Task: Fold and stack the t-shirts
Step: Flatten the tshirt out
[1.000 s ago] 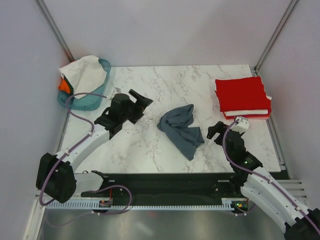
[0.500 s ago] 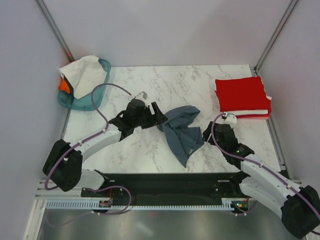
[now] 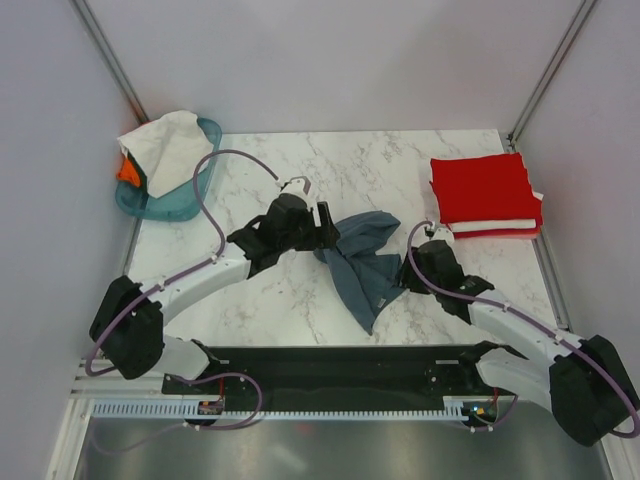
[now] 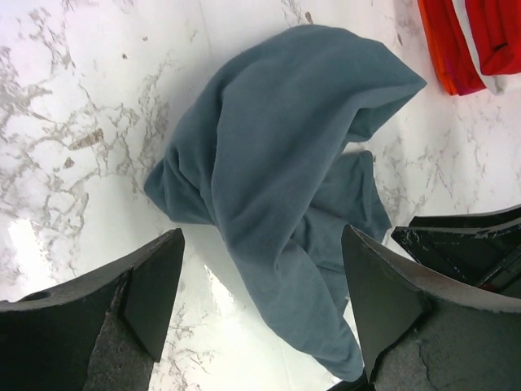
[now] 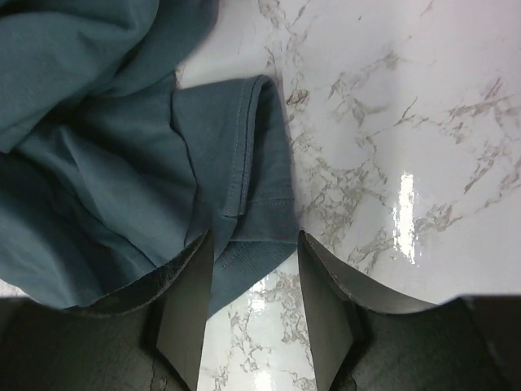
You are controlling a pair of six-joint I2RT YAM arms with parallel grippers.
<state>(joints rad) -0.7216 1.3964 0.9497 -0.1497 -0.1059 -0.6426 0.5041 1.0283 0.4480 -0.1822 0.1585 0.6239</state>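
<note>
A slate blue-grey t-shirt (image 3: 362,262) lies crumpled in the middle of the marble table. My left gripper (image 3: 328,233) is open at the shirt's left edge. In the left wrist view the shirt (image 4: 277,155) lies between and beyond the spread fingers of the left gripper (image 4: 263,248). My right gripper (image 3: 408,272) is closing at the shirt's right edge. In the right wrist view the right gripper (image 5: 254,244) has its fingers either side of a stitched hem corner of the shirt (image 5: 244,195). A folded red t-shirt (image 3: 484,188) lies on a white one at the back right.
A teal basket (image 3: 185,200) at the back left holds a white t-shirt (image 3: 168,145) and an orange one (image 3: 127,171). The red stack's edge (image 4: 456,41) shows in the left wrist view. Grey walls close in the table. A black strip runs along the near edge.
My left arm swung right to the shirt's left edge. My right arm moved down and left onto its right hem. The shirt's shape shifted a little.
</note>
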